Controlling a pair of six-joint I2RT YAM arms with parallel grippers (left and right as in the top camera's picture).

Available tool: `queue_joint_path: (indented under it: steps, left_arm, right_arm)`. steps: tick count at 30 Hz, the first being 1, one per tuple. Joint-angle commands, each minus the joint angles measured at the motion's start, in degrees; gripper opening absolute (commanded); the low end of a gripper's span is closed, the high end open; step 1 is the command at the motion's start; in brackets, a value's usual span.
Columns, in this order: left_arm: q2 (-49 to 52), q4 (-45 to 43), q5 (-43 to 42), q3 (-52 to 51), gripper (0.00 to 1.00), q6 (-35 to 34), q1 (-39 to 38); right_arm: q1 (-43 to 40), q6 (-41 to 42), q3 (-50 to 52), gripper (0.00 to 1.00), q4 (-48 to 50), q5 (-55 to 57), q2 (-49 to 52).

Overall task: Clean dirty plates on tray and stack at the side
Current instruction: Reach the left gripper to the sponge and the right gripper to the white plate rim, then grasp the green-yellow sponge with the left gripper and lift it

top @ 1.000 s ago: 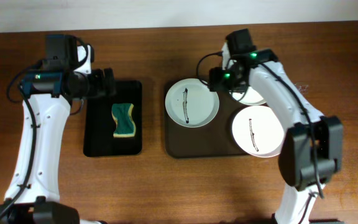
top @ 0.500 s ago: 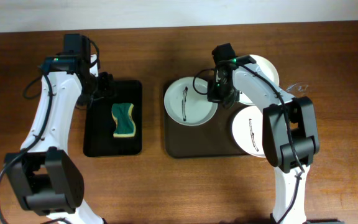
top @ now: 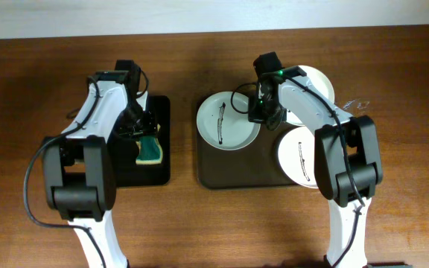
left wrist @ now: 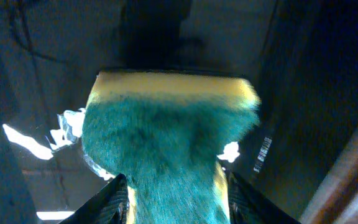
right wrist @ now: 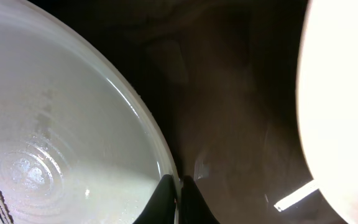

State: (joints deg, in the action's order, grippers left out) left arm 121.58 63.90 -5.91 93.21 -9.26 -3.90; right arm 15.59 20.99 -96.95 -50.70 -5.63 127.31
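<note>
Three white plates lie on the dark brown tray (top: 233, 177). The left plate (top: 226, 123) and the front right plate (top: 304, 156) each carry a black line; the back right plate (top: 315, 82) is partly hidden by my right arm. My right gripper (top: 264, 115) is shut on the left plate's right rim, one finger on each side of the edge (right wrist: 180, 185), and that plate (right wrist: 61, 137) fills the left of the right wrist view. My left gripper (top: 146, 135) is down over the green-and-yellow sponge (top: 152, 152), with its fingers (left wrist: 115, 199) closing around both sides of the sponge (left wrist: 166, 124).
The sponge lies on a smaller black tray (top: 118, 171) left of the brown one. Bare wooden table (top: 393, 149) extends to the right of the plates and along the front. Another white plate (right wrist: 344, 93) shows at the right edge of the right wrist view.
My left arm swung right and down onto the sponge and its jaws narrowed around it. My right gripper moved down to the left plate's rim and shut on it.
</note>
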Motion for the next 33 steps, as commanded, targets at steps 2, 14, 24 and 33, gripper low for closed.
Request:
queue_joint_path:
  steps: [2,14,24,33]
  left_arm:
    - [2.7,0.9,1.2,-0.5,0.45,-1.6,0.0]
    - [4.3,1.0,1.2,2.3,0.00,-1.6,-2.6]
    - [4.3,12.9,-10.4,28.5,0.00,5.1,-5.7]
    - [10.3,2.9,-12.6,28.5,0.00,1.9,-15.0]
  right_arm:
    - [0.6,0.9,1.2,0.04,-0.1,0.8,0.7]
    - [0.6,0.9,1.2,0.42,-0.1,0.3,0.7]
    - [0.4,0.5,1.2,0.04,-1.6,-4.3,0.7]
    - [-0.8,-1.2,1.2,0.04,-2.0,-10.9,0.7]
